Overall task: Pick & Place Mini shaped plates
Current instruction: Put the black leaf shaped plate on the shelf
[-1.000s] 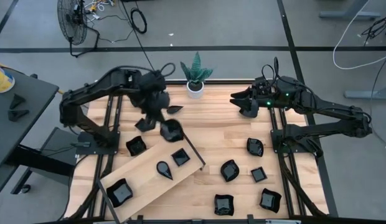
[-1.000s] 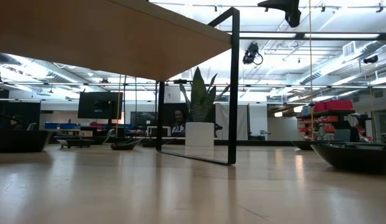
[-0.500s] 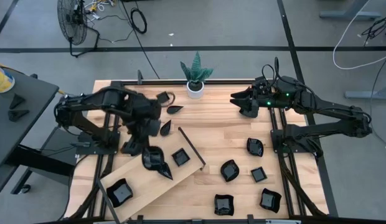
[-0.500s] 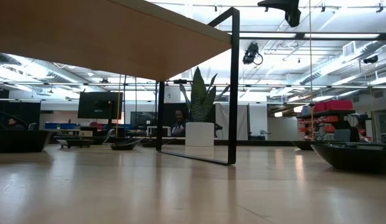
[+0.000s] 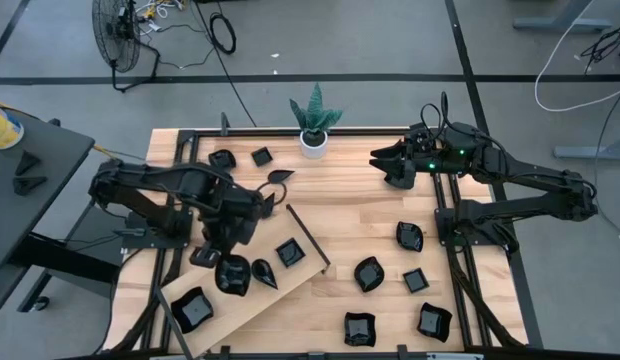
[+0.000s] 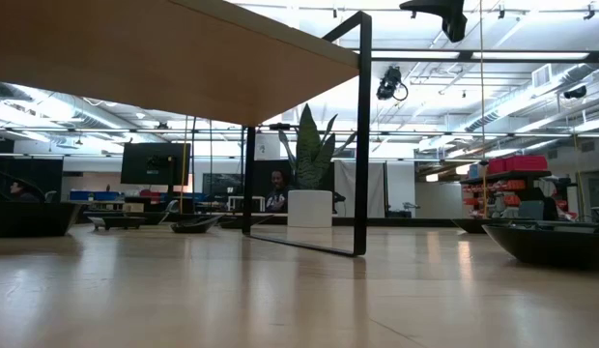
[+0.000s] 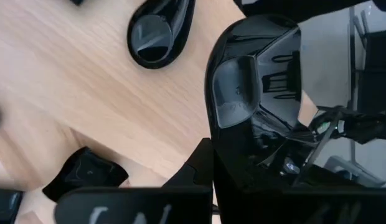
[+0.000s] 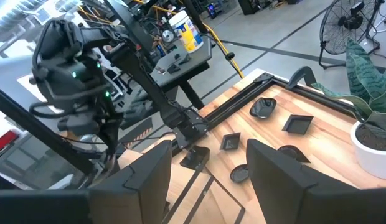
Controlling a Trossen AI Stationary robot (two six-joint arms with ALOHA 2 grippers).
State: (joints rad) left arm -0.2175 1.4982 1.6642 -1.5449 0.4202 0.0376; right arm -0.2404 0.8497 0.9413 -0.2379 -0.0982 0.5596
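One small black dish (image 5: 231, 273) is clamped in the left claw (image 5: 230, 268) by its rim, fingers drawn tight together on the thin edge, and is held just over the light wooden board (image 5: 225, 305). Right beside the claw on the board lie a teardrop dish (image 5: 264, 271) and a square one (image 5: 289, 252); a further dish (image 5: 191, 307) sits towards the board's low end. Other dishes lie well apart: a few behind the claw nr the potted plant (image 5: 313, 120), and a loose group (image 5: 395, 285) on the table in front of the right arm. The right claw (image 5: 382, 165) waits up nr the plant, fingers apart, nothing between them.

Handling, as judged: dishes look glossy, so prob. slippery; hard and stiff, likely light, and could chip if dropped. A rim pinch is the only real hold, w/ one finger inside the bowl and one outside. On square shapes a straight side is best taken; on teardrops, the broad end, not the tip.
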